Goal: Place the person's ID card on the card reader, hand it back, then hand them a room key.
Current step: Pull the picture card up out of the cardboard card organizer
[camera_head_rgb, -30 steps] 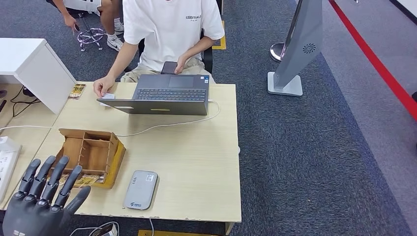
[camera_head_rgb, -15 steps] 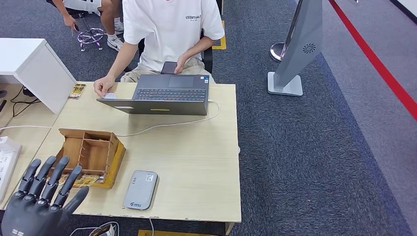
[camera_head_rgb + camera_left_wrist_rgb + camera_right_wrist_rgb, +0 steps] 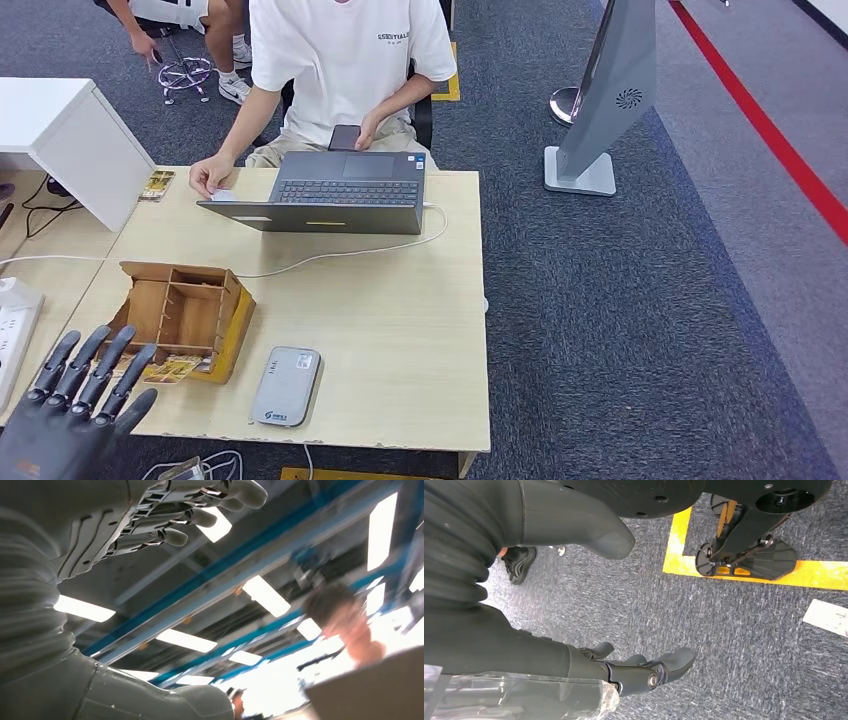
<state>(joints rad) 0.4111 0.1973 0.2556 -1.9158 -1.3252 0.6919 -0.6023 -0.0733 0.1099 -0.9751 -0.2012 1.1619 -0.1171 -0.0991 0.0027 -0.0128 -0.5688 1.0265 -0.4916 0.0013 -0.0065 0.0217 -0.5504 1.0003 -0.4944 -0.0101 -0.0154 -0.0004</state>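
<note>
Fingers of the left hand (image 3: 75, 400) are spread, holding nothing, poised at the tabletop's (image 3: 400, 330) near corner, presumably awaiting the ID card (image 3: 222, 196), which lies under the person's hand (image 3: 210, 178) beside the laptop (image 3: 330, 195). Card reader (image 3: 286, 386) sits near, within reach. Right hand (image 3: 624, 672) hangs empty, fingers loosely apart.

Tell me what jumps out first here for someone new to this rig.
The robot's dark left hand, fingers spread and holding nothing, hovers at the near left corner of the wooden desk. Across the desk sits a person in a white T-shirt behind an open grey laptop, one hand on a white card beside it. Nearer the robot lie a grey card reader and a wooden compartment box.
</note>
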